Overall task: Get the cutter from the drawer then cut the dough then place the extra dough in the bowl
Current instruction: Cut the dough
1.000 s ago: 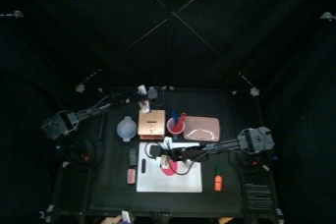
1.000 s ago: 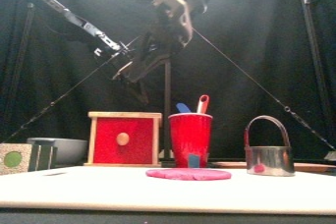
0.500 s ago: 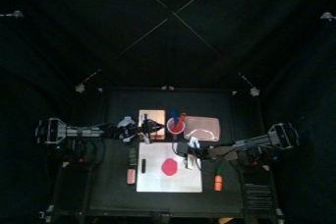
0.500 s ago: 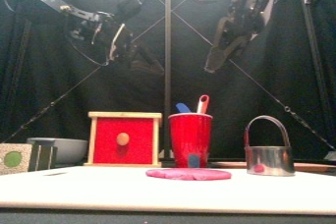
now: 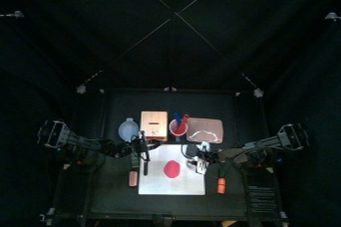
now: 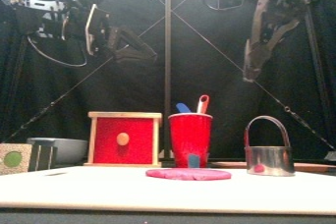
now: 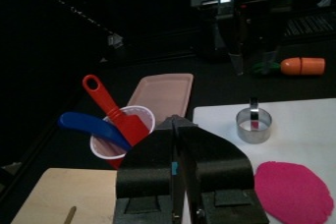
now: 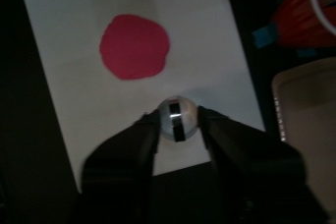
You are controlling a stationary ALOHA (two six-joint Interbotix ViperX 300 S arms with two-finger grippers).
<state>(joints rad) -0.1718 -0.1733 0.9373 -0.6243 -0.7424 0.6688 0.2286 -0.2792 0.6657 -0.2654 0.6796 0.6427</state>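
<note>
Two sets of jaws, nothing gripped in either. Left gripper [image 7: 178,130]: clenched tight on empty air, hanging high above the tabletop [image 5: 107,199], toward its left edge. Right gripper [image 8: 178,120]: looks released, tips a bit apart with the round metal cutter [image 6: 269,159] showing far below in the gap, also way up, over the right edge of the white cutting board [image 5: 158,185]. Cutter standing upright on that board near its back right corner, wire handle up. Flat pink-red dough [image 6: 188,174] disc around the middle of the board, whole, apart from the cutter. Just behind the board's back edge: pale wooden box [image 6: 125,138], red drawer front [image 6: 125,154] flush and shut, then a red cup [image 6: 191,138] holding a blue toy knife [image 7: 82,125] and a red toy spatula [image 7: 100,92], then the pink tray [image 5: 204,128] behind the back right corner. Blue-grey bowl [image 5: 128,129] left of the box, toward the tabletop's left edge. Little orange toy carrot [image 5: 220,184] just off the board's right edge.
</note>
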